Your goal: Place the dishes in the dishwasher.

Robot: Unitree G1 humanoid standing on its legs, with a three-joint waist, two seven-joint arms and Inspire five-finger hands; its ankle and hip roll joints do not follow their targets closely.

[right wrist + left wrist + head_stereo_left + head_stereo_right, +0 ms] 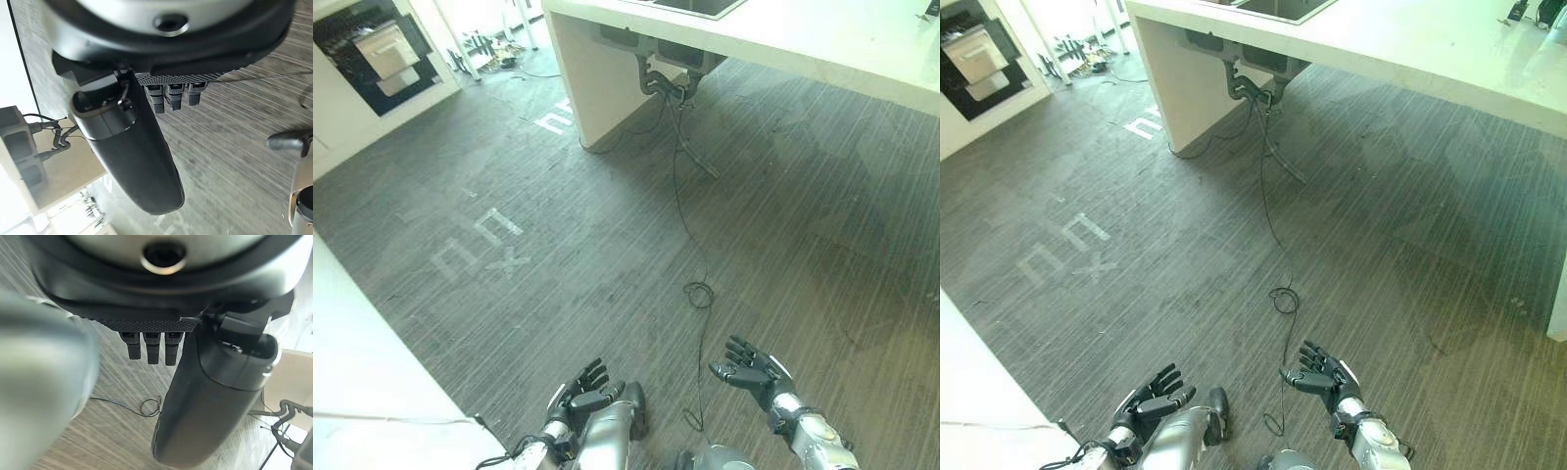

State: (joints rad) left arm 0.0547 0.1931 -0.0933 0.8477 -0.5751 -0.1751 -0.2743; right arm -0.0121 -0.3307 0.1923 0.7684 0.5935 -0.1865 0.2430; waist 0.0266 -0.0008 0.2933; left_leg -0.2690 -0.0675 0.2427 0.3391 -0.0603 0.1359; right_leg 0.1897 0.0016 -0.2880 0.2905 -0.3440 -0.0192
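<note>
Here both hands (585, 389) (751, 369) hover open, empty.

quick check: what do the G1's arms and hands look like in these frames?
Both forearms are silver-grey metal with rounded casings. The left hand and right hand are dark, near-black, with segmented fingers. In the wrist views each thumb is a smooth, glossy dark shell, the palm edge has a fine dotted texture, and a round screw recess sits in the wrist housing.

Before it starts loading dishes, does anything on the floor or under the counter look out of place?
Grey pipes and cables hang loose under the white counter, one thin dark cable trailing across the grey wood-grain floor. Both hands are empty.
</note>
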